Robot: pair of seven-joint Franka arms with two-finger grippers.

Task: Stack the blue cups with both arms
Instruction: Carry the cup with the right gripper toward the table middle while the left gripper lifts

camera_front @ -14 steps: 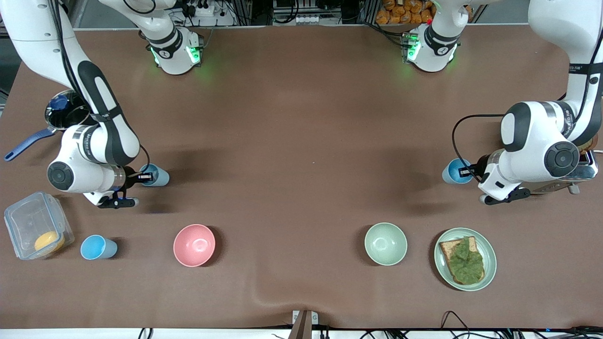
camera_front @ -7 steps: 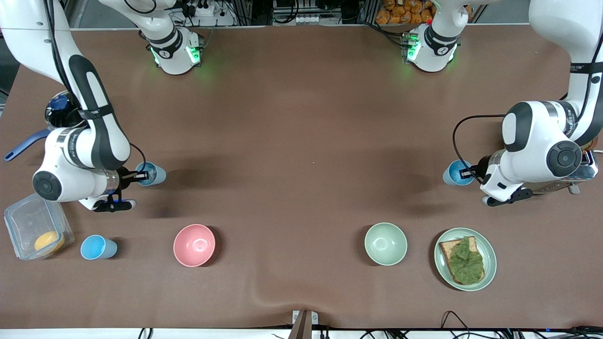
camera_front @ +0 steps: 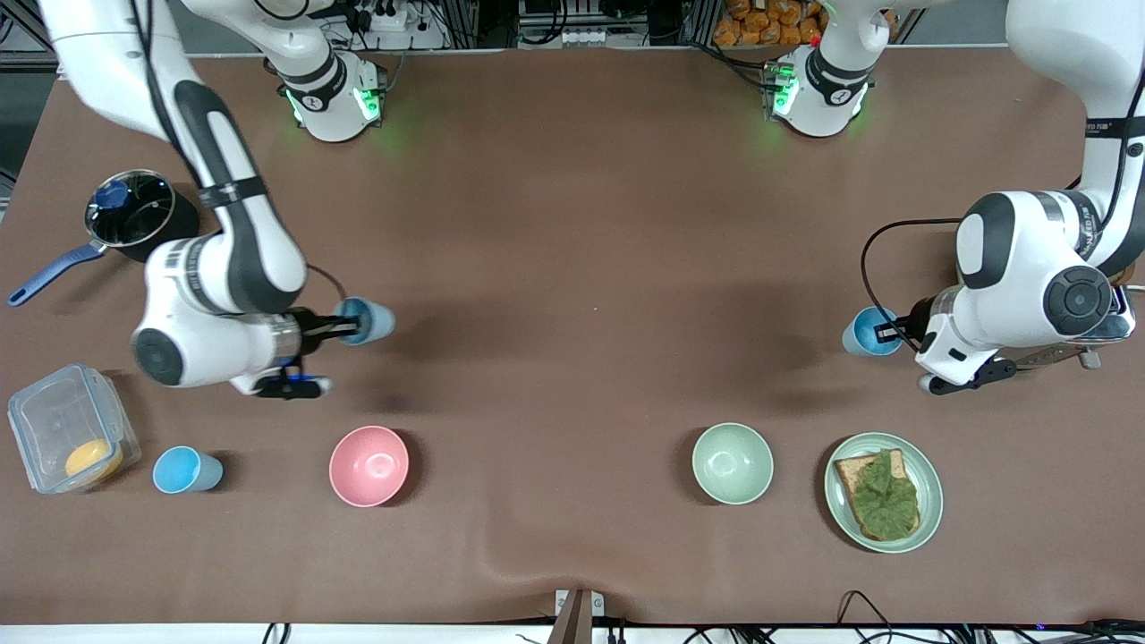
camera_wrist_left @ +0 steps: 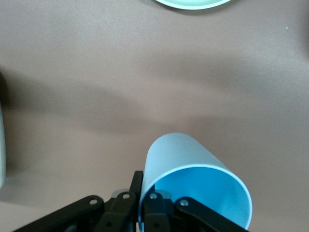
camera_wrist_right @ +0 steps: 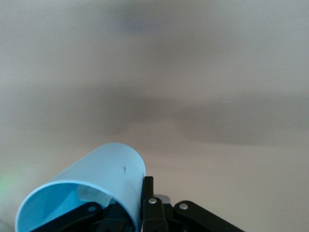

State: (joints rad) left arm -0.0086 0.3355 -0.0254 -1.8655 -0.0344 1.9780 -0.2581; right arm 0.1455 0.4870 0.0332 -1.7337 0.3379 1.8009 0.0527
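- While both arms are hanging over the brown table, I am seeing each one carrying a small light-blue plastic tumbler by its rim.
- The right gripper is clenching the wall of the right arm's cup, one finger inside the mouth and one outside, as the right wrist view is showing.
- That cup is hanging above bare cloth, over the stretch between the dark saucepan with the blue handle and the pink round bowl.
- The left gripper is pinching the left arm's cup the same way; the left wrist view is showing the rim caught between its fingers.
- This second cup is hovering over the left arm's end of the table, above the cloth farther from the front camera than the pale green plate with the toast and lettuce.
- A third light-blue tumbler is standing free on the table, just beside the clear plastic box holding something orange, and apart from the pink bowl.
- The pale green bowl is sitting between the pink bowl and the plate.
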